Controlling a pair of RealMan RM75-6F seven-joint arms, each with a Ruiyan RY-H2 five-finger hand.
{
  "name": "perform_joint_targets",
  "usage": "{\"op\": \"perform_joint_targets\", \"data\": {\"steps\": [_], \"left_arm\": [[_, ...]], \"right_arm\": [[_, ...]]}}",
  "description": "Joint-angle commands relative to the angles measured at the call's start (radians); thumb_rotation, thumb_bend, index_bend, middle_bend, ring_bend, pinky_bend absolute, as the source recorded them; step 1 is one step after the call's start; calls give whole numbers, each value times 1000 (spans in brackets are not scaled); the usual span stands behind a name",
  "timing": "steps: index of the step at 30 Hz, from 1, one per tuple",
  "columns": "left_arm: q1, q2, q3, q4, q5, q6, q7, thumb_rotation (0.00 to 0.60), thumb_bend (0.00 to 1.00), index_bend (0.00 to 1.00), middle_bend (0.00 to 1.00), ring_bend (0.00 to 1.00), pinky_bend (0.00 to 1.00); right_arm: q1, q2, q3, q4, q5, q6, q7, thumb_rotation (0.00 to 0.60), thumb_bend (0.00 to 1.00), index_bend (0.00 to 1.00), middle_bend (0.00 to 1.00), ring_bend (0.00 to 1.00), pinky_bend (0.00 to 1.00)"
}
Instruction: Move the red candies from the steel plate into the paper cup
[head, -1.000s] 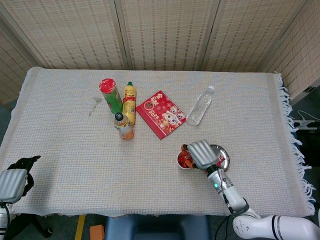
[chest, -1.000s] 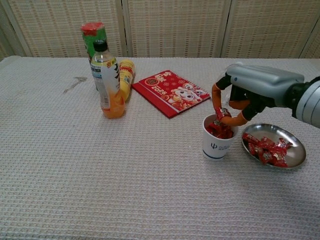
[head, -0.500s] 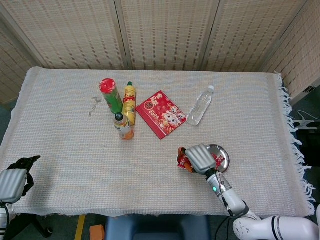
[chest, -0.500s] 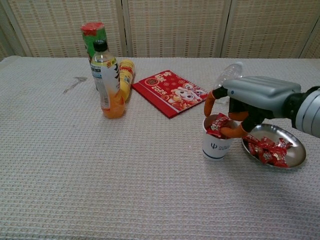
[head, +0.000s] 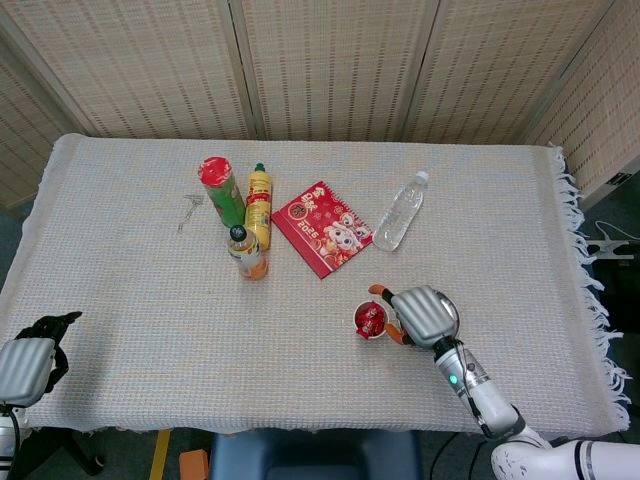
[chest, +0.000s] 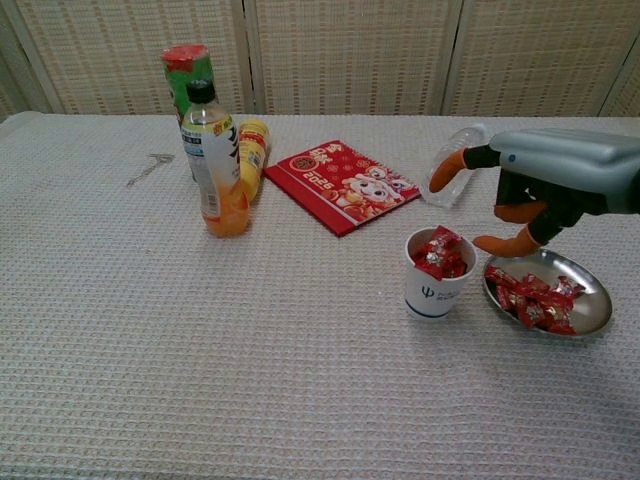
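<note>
Right hand (chest: 540, 195) above steel plate (chest: 596, 310), fingers apart, nothing held. Red candies (chest: 530, 298) on plate; more heaped in paper cup (chest: 436, 283). Left hand (head: 30, 362) over table's front left corner, grip unclear.

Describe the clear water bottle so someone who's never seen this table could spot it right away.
On the cloth-covered table, look right of the red booklet. The clear water bottle lies on its side there, beyond the paper cup. It is the only see-through, toppled bottle; the yellow one lies too, the orange drink bottle stands upright.

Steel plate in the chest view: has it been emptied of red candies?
No: several red candies lie on the steel plate beside the paper cup, and the right hand above holds nothing.
</note>
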Motion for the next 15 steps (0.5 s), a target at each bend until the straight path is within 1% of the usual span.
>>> {"op": "perform_joint_targets", "data": {"steps": [1, 2, 3, 4, 5, 6, 7, 8, 9, 10, 11, 12, 13, 15], "left_arm": [[1, 1, -1, 0, 0, 3, -3, 600, 961, 168, 233, 193, 353], [1, 1, -1, 0, 1, 4, -5, 600, 961, 167, 233, 193, 353], [1, 1, -2, 1, 3, 6, -9, 600, 957, 161, 232, 193, 353], [1, 1, -3, 3, 7, 10, -13, 600, 941, 144, 221, 191, 353], [2, -2, -3, 8, 15, 18, -24, 600, 919, 126, 207, 184, 353], [3, -3, -3, 13, 24, 26, -37, 600, 851, 85, 169, 164, 352], [3, -4, -3, 16, 34, 33, -55, 600, 790, 53, 134, 144, 350], [4, -3, 0, 20, 50, 41, -89, 600, 740, 31, 108, 127, 347], [4, -1, 2, 22, 62, 48, -114, 600, 673, 10, 75, 108, 340], [6, 2, 4, 26, 75, 58, -135, 600, 627, 1, 55, 96, 333], [8, 3, 6, 32, 89, 71, -152, 600, 582, 0, 44, 89, 325], [11, 4, 11, 39, 108, 86, -176, 600, 536, 0, 39, 86, 319], [12, 6, 16, 42, 122, 93, -199, 600, 516, 0, 38, 86, 317], [13, 14, 28, 48, 153, 106, -252, 600, 478, 0, 38, 82, 311]], "right_arm": [[-29, 23, -9, 15, -32, 39, 30, 600, 302, 217, 974, 796, 1000], [-43, 29, -13, 24, -51, 62, 40, 600, 302, 204, 939, 771, 1000], [-66, 36, -23, 39, -84, 101, 54, 600, 302, 182, 868, 721, 1000], [-87, 40, -33, 51, -116, 137, 63, 600, 303, 152, 725, 619, 986], [-121, 46, -51, 73, -163, 194, 70, 600, 303, 136, 637, 548, 956], [-149, 48, -66, 94, -197, 243, 69, 600, 303, 115, 506, 433, 877], [-181, 50, -84, 117, -225, 293, 60, 600, 301, 77, 369, 301, 732], [-227, 49, -105, 150, -250, 363, 36, 600, 298, 59, 315, 247, 663], [-262, 44, -120, 175, -265, 414, 19, 600, 290, 21, 204, 137, 498], [-298, 37, -133, 203, -276, 462, 8, 600, 282, 3, 133, 66, 366], [-333, 29, -146, 232, -282, 505, 1, 600, 275, 0, 82, 24, 259], [-377, 18, -159, 270, -288, 554, 11, 600, 272, 0, 56, 9, 208], [-406, 9, -165, 299, -293, 585, 40, 600, 267, 0, 23, 0, 155], [-453, -3, -166, 355, -291, 621, 111, 600, 261, 0, 3, 0, 130]]}}
